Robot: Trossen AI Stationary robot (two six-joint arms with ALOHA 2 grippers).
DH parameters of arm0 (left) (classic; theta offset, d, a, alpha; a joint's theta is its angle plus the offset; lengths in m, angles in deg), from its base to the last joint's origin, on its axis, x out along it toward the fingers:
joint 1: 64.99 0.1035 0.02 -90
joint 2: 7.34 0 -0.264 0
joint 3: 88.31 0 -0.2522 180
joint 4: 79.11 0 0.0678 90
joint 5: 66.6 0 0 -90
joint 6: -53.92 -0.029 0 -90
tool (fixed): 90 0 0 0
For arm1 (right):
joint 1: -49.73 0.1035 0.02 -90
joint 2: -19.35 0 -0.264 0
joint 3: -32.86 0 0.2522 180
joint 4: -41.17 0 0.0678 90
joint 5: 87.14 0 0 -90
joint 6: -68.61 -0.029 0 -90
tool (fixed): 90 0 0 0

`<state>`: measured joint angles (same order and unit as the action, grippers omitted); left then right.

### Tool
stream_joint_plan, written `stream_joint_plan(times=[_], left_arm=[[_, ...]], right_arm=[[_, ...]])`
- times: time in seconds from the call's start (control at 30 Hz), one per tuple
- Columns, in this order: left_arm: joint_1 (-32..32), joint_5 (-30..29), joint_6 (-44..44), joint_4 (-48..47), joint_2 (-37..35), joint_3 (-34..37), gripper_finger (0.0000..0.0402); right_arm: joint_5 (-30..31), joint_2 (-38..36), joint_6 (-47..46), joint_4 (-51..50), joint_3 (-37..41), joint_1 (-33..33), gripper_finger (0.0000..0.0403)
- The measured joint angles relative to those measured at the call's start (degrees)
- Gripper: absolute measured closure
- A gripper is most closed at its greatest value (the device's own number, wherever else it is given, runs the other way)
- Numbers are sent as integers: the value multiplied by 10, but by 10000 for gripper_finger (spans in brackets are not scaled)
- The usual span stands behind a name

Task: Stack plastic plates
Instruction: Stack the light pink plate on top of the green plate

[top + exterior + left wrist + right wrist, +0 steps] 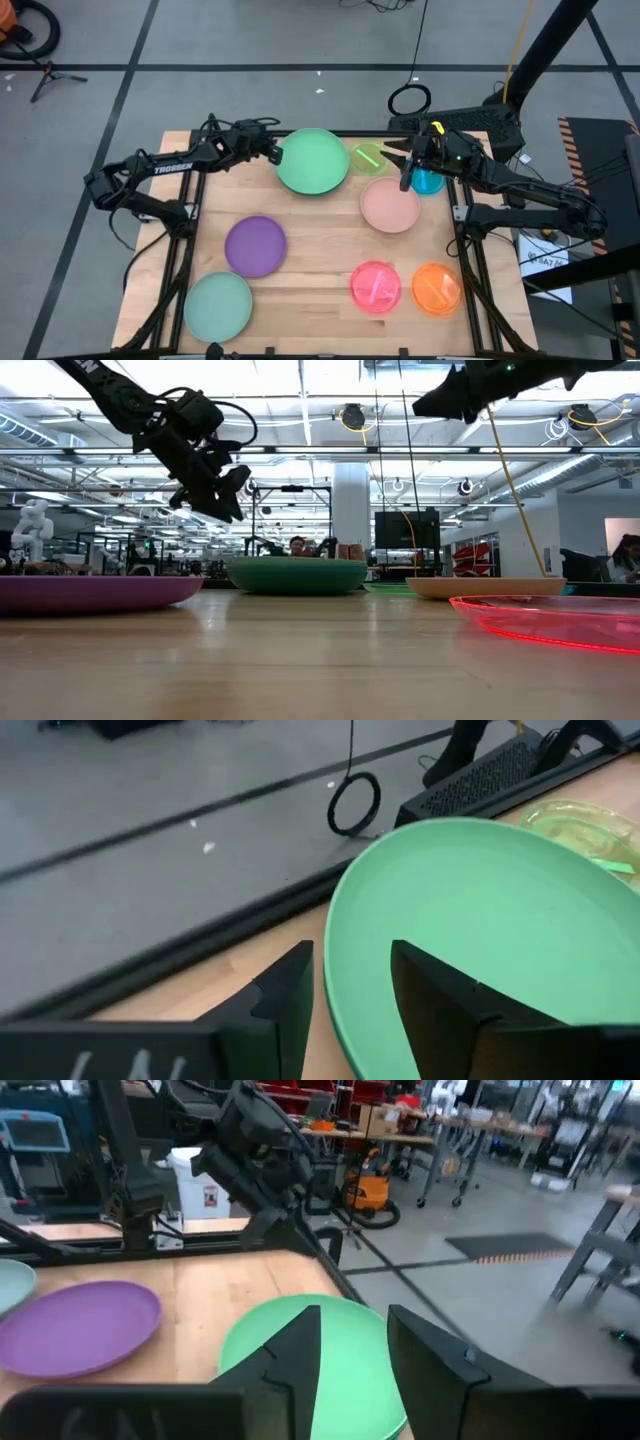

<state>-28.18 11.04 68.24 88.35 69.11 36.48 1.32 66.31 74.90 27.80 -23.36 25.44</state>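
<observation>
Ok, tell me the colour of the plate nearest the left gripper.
Green: the plate beside the left gripper, clearest in the high view.

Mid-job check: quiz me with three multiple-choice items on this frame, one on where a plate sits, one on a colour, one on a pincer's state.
1. Where does the purple plate lie?
A. On the wood between the green plate and the mint plate
B. On top of the pale pink plate
C. In the right pincer

2. What colour is the plate beside the hot pink plate at the table's near edge?
A. Blue
B. Orange
C. Purple

3. How does the left pincer stand?
A. Shut on the green plate
B. Open, at the green plate's rim
C. Out of view

Key: 1 A, the high view shows it alone between the green plate and the mint plate. 2 B, the orange plate lies next to it. 3 B, the left wrist view shows a gap between the fingers.
</observation>
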Motion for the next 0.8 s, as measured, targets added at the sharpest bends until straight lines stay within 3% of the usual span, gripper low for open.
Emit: stream_joint_plan(times=[0.43,0.8], left_arm=[[-64,53,-180,1,-100,0,259],[-104,80,-213,2,-155,0,259]], right_arm=[[-2,0,-131,-132,0,0,289],[-1,0,-132,-154,0,0,289]])
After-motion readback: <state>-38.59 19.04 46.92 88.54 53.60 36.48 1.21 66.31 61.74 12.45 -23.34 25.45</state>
